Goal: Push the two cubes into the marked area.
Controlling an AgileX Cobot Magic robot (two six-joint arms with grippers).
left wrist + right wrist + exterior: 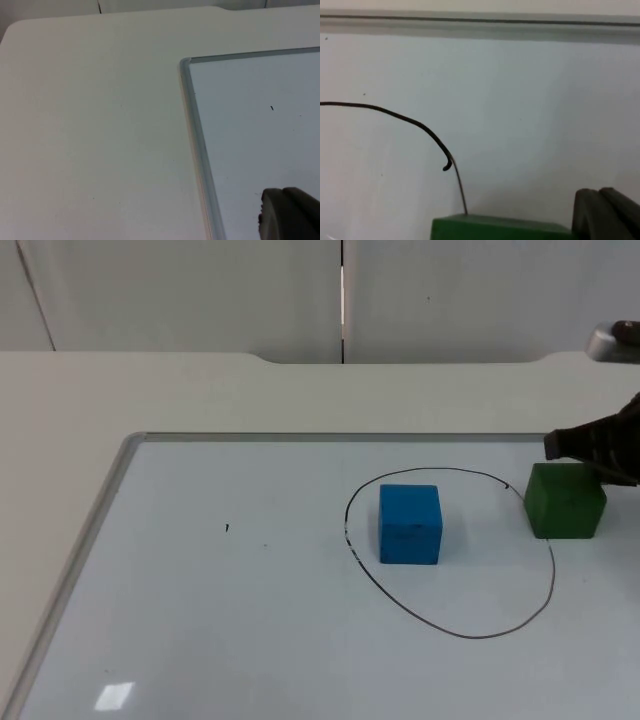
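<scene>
A blue cube (410, 525) sits inside the black hand-drawn loop (470, 636) on the whiteboard. A green cube (565, 501) stands at the loop's right side, on or just outside the line. My right gripper (588, 446) is shut and rests against the green cube's far right top edge. The right wrist view has the green cube's top (500, 227) beside my right gripper (601, 210), with the loop's line (410, 120) beyond it. My left gripper (284, 214) is shut and waits above the whiteboard, near the board's corner.
The whiteboard's metal frame (110, 500) runs along the left and far sides; its corner (186, 62) is visible in the left wrist view. White table top (200, 390) surrounds the board, ending at the grey partition wall (200, 290).
</scene>
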